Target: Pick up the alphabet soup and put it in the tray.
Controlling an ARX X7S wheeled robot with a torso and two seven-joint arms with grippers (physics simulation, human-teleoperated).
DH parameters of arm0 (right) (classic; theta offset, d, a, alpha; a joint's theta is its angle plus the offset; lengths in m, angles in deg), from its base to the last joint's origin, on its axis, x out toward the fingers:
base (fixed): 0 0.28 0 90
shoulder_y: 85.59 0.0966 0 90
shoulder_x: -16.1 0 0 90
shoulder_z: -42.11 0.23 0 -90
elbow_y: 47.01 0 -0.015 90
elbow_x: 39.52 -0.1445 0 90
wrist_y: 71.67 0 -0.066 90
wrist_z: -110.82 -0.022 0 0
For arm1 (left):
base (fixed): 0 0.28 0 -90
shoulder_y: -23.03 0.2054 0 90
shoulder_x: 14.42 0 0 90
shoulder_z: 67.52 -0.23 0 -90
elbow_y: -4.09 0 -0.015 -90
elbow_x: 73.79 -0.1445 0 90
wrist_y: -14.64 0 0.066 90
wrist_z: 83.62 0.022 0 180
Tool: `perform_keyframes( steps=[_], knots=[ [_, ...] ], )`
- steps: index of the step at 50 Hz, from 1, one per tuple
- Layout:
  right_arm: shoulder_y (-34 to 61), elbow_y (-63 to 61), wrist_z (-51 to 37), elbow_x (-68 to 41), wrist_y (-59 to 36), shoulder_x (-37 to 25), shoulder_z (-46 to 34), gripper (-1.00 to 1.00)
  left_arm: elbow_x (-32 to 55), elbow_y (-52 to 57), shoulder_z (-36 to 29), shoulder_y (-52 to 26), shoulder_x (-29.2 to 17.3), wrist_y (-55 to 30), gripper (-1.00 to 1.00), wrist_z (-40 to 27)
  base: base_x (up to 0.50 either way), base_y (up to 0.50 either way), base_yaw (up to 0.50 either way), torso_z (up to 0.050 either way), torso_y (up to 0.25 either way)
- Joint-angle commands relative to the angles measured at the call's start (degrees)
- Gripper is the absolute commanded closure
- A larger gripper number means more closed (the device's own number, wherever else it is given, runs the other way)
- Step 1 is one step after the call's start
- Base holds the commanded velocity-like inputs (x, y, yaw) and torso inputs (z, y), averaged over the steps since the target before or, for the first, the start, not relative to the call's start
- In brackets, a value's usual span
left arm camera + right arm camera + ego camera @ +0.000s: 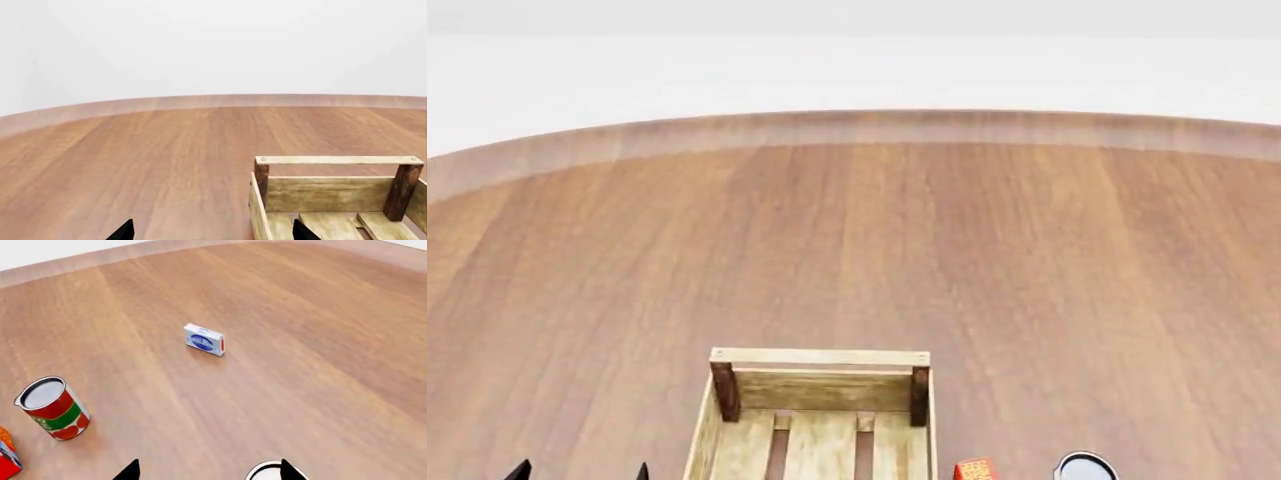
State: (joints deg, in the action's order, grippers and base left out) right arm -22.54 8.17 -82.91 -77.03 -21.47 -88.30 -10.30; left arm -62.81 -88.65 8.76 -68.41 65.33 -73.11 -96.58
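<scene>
The tray (815,357) is a pale slatted crate with dark corner posts, near the lower middle of the head view; nothing shows inside it. My left gripper (579,472) hangs open just left of it. In the left wrist view one fingertip (303,232) overlaps the tray (333,160) and the left gripper (213,235) holds nothing. A round white can top with a dark ring (265,476) peeks in beside one finger of my open right gripper (209,474). It is probably the alphabet soup; its label is out of view.
A red-and-green can (53,409) stands upright on the wooden table, with a red-orange box (5,460) beside it. A small white-and-blue box (204,340) lies farther out. The head view shows a red box (974,470) and a can top (1085,467) right of the tray.
</scene>
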Motion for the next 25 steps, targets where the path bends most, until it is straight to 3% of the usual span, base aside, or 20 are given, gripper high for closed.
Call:
perform_keyframes(
  steps=[1, 25],
  knots=[
    [-1.72, -0.31, 0.77, -0.67, 0.68, 0.28, 1.20, -1.00, 0.48, -0.06, -0.26, -0.10, -0.27, -0.03, -1.00, -0.24, 0.00, 0.00, 0.00, 0.000, 0.000],
    [-3.24, 2.99, 2.32, 0.37, 3.52, 0.46, 2.92, -1.00, 1.13, -0.17, -0.98, -0.24, -0.77, 0.09, -1.00, -0.69, 0.00, 0.00, 0.00, 0.000, 0.000]
  ],
)
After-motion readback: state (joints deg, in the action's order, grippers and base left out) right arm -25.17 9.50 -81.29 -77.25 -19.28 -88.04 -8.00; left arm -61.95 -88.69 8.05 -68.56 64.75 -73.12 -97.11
